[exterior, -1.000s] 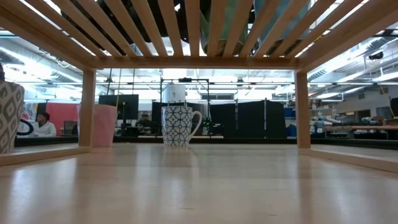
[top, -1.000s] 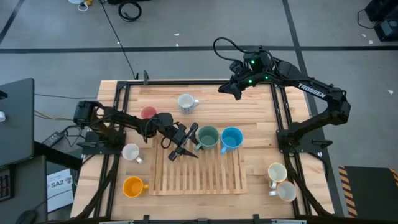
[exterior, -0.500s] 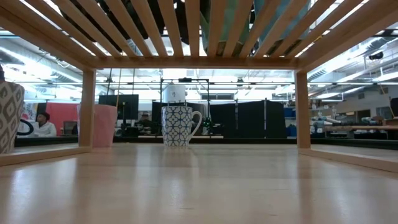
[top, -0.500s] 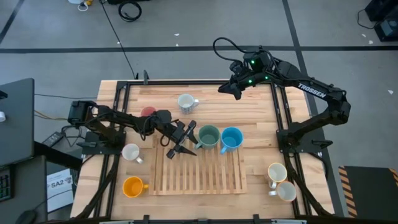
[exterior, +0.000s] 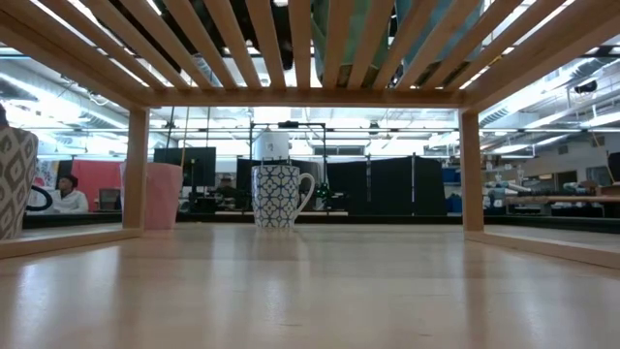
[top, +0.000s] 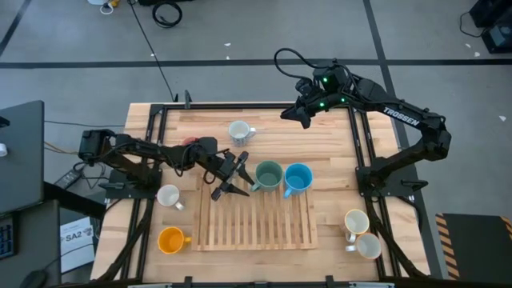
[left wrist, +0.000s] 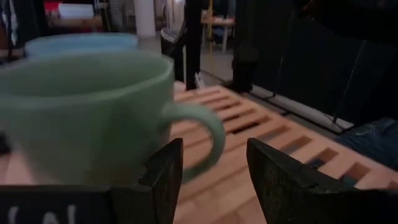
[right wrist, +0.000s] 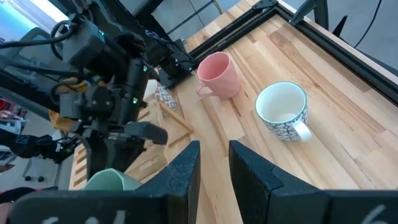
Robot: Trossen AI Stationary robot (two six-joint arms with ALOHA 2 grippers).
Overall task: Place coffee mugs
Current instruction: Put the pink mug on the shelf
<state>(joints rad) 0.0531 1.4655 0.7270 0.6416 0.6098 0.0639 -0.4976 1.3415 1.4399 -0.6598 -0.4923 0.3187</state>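
Where left arm crosses, pink mug (top: 190,143) half-hidden

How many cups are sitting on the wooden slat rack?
2: a green mug and a blue mug, side by side at the slatted rack's far edge. Six more stand off it.

green mug (top: 267,174) | blue mug (top: 297,178) | pink mug (right wrist: 219,73) | orange mug (top: 170,239) | white patterned mug (exterior: 280,195)

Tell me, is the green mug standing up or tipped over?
Standing up. The green mug shows its round open mouth from above on the slatted rack, and the left wrist view shows it upright.
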